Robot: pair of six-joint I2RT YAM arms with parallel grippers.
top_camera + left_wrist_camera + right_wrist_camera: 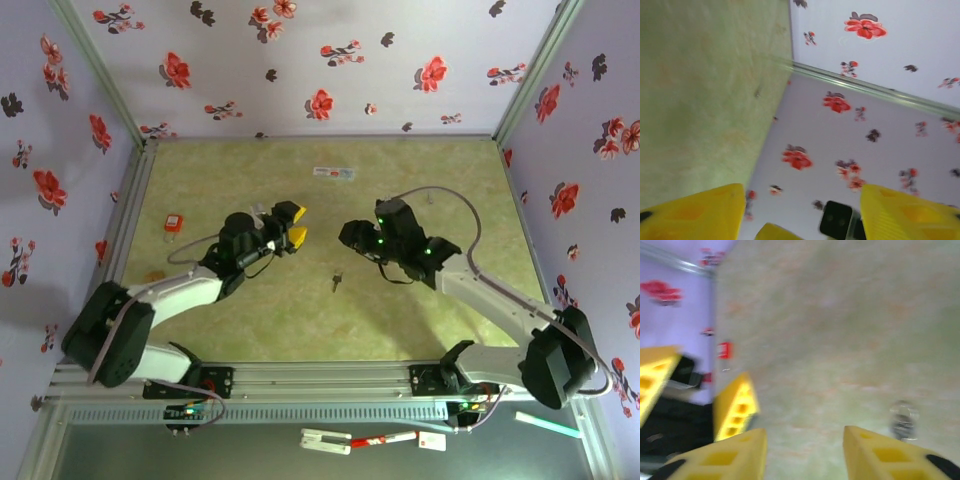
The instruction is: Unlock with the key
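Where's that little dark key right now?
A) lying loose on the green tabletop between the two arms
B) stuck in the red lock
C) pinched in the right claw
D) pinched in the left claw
A: the key lies on the table between the arms, apart from the left gripper and the right gripper, both of which are open and empty.

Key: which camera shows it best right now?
Top external. The key lies unobstructed on the green table, small but fairly sharp. The right wrist view has a blurred silvery blob at lower right that may be the same key, but it is too smeared to confirm.
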